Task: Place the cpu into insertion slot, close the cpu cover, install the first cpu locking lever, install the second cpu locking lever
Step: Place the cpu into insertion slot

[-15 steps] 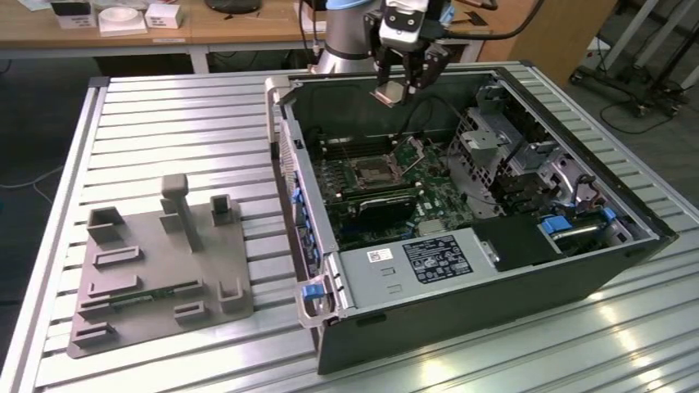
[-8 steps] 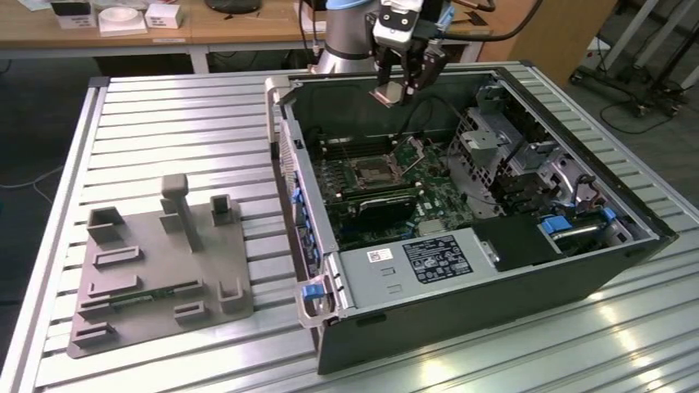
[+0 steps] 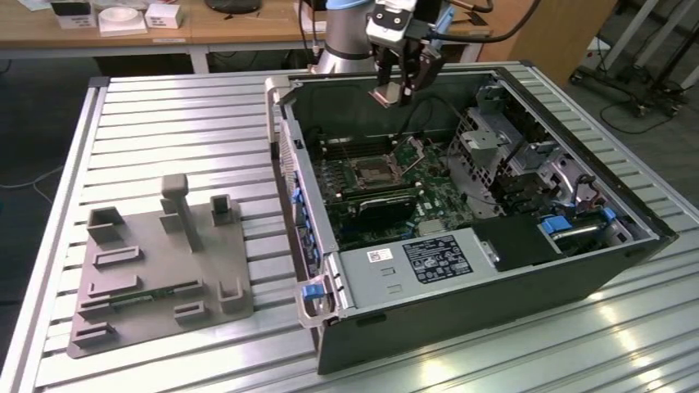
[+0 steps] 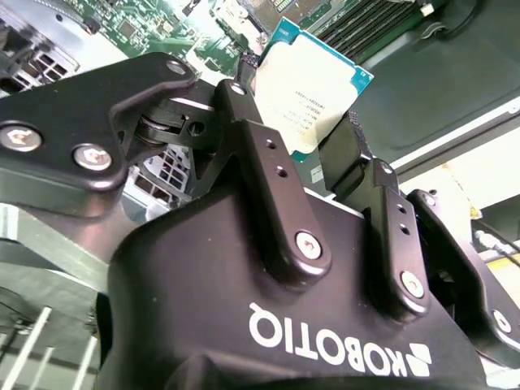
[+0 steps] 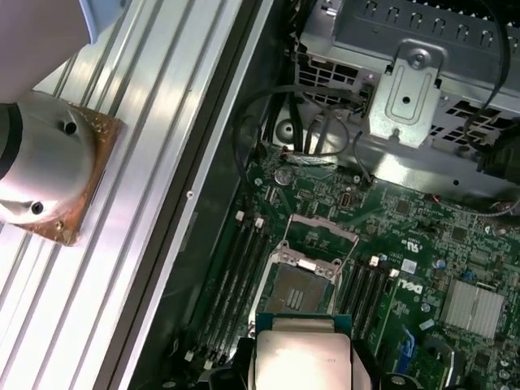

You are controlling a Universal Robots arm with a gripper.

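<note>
On the ribbed metal worktop (image 3: 164,123), a grey moulded fixture block (image 3: 159,270) lies to the exterior view's left of the open black computer case (image 3: 437,319); inside the case, the square silver-rimmed insertion slot (image 3: 377,173) sits bare on the green motherboard (image 3: 437,196), its thin silver cpu cover (image 3: 413,152) tilted up; above the case's far wall the black gripper (image 3: 395,92) is clamped on the small flat silvery cpu (image 4: 313,85), well apart from the slot.

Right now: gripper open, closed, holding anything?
Gripper: closed on the small flat square silvery-grey cpu, held above the open black computer case.
</note>
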